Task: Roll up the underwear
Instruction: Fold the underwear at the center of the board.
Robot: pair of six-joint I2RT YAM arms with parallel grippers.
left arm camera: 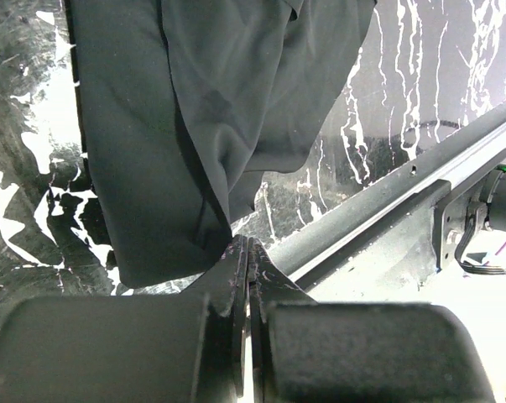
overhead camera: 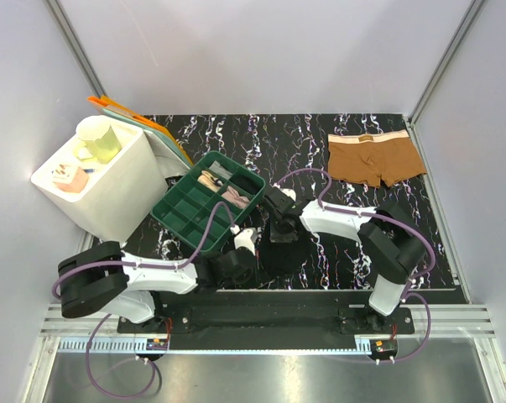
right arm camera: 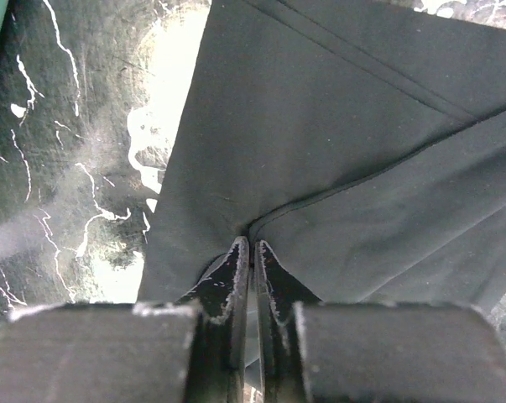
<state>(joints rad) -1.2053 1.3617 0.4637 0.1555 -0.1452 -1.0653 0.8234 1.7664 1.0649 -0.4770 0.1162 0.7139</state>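
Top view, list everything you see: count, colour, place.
black underwear: one, black, near centre, between pincers
brown underwear: one, brown, pale waistband, flat, far right
divided tray: one, green, left of centre, pale rolled items inside
bin: one, white, far left, holding a pale cup
folders: count unclear, orange edge, behind the bin
table: one, black marbled white
left pincer: one, black, shut on black underwear
right pincer: one, black, shut on black underwear
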